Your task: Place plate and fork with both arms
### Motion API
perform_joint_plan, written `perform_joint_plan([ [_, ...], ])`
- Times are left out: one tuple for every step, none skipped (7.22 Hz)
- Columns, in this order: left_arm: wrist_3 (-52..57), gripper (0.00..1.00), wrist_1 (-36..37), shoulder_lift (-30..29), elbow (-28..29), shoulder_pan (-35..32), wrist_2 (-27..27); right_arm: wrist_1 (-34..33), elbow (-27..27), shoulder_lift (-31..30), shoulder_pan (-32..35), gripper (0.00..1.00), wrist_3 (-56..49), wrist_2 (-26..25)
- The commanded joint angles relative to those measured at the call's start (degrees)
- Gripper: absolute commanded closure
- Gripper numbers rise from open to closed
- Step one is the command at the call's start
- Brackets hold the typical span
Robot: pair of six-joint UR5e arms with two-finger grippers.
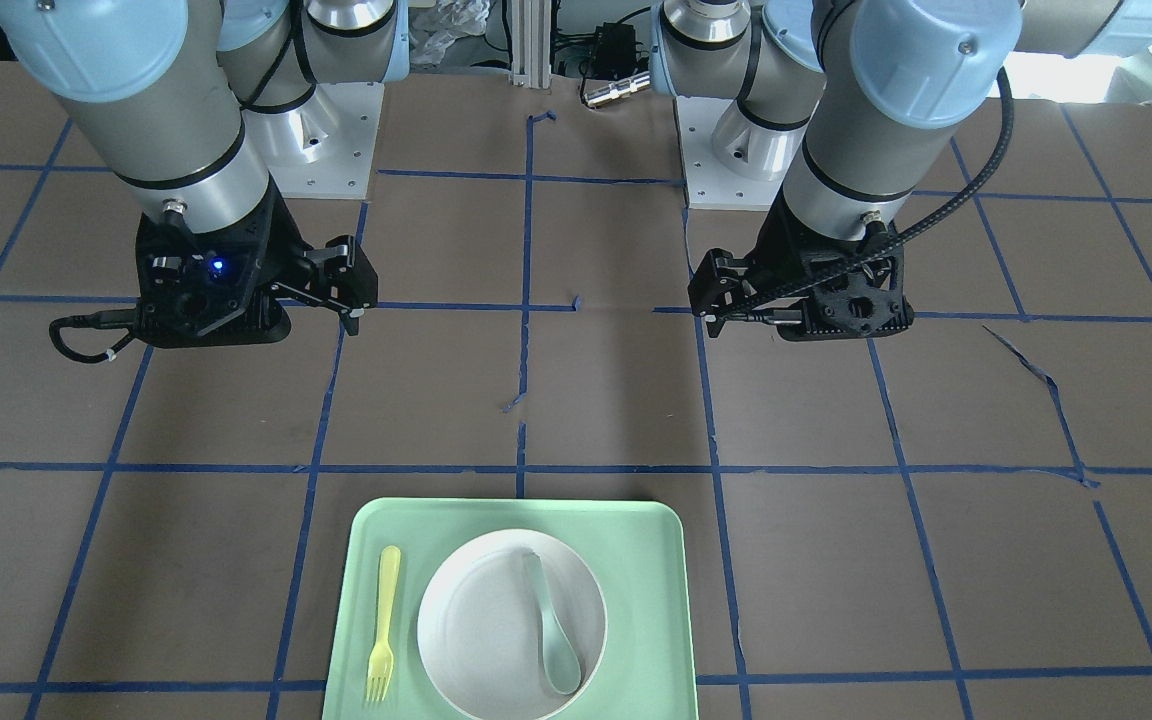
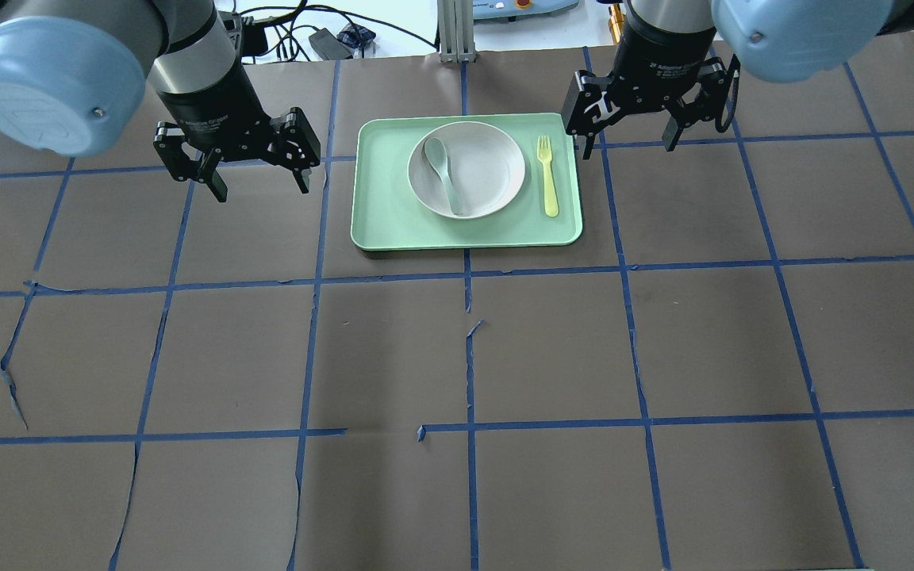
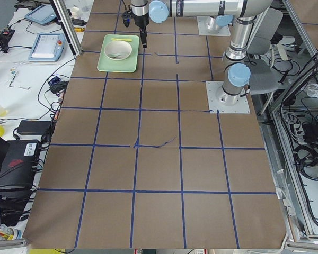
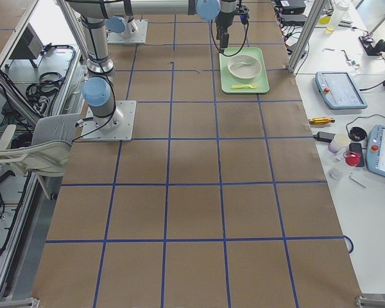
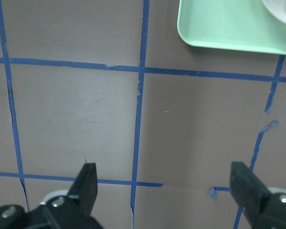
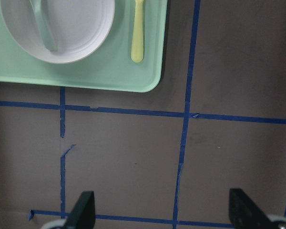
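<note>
The off-white plate sits in the middle of the pale-green tray at the far centre of the table. A grey-green spoon lies in the plate. The pale-yellow fork lies flat on the tray, right of the plate. My left gripper hovers open and empty left of the tray. My right gripper hovers open and empty just right of the tray, near the fork. In the right wrist view the plate and fork lie ahead of the open gripper. The left wrist view shows the open gripper and a tray corner.
The table is covered in brown paper with a blue tape grid, torn in places. The arm bases stand at the robot's side of the table. Benches with tablets and cables lie beyond the table's far edge.
</note>
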Motion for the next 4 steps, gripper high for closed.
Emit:
perform_joint_plan([
  [-0.02,0.0,-0.93,0.62,0.37,-0.14,0.09,1.99,1.17,-1.39,0.17,0.0,1.93,0.56],
  [-0.02,0.0,-0.93,0.89,0.37,-0.23,0.09,1.82,2.23,-1.65,0.43,0.0,2.28,0.99],
  [0.07,0.0,-0.93,0.98,0.28,-0.41,0.09,1.55,2.41,-1.65,1.57,0.0,3.33,0.48],
  [0.07,0.0,-1.02,0.89,0.02,-0.58,0.09,1.38,2.24,-1.65,1.84,0.0,3.34,-0.05],
])
